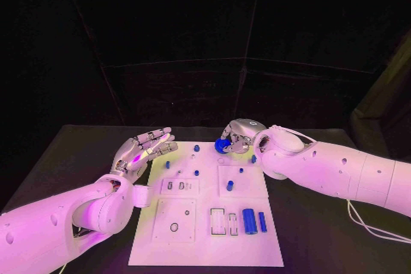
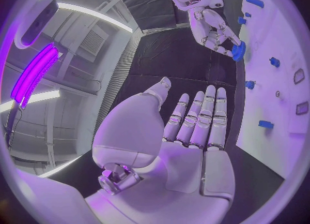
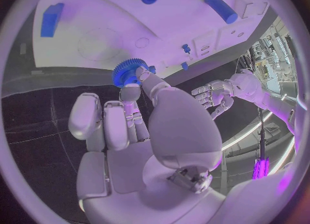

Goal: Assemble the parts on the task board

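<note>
Pinching a small blue toothed gear [image 1: 222, 145] in its fingertips, the right hand [image 1: 238, 135] hovers over the far end of the white rectangular task board [image 1: 205, 241] on the black surface [image 1: 77, 149]. Left hand [image 1: 142, 151] sits just beside the board's edge, fingers spread, holding nothing.

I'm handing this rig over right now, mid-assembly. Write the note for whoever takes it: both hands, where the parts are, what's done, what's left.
Right hand: pinches a blue gear in its fingertips, over the far end of the task board.
Left hand: open, fingers apart, holds nothing, beside the board's far left corner.
Parts: several small blue pieces are on the board's far half; a thick blue cylinder and a thinner blue piece lie near the board's near right side.
Done: gear picked up.
Left: seat the gear, then fit the pieces lying loose. Whether the small far pieces are already seated cannot be told.
</note>
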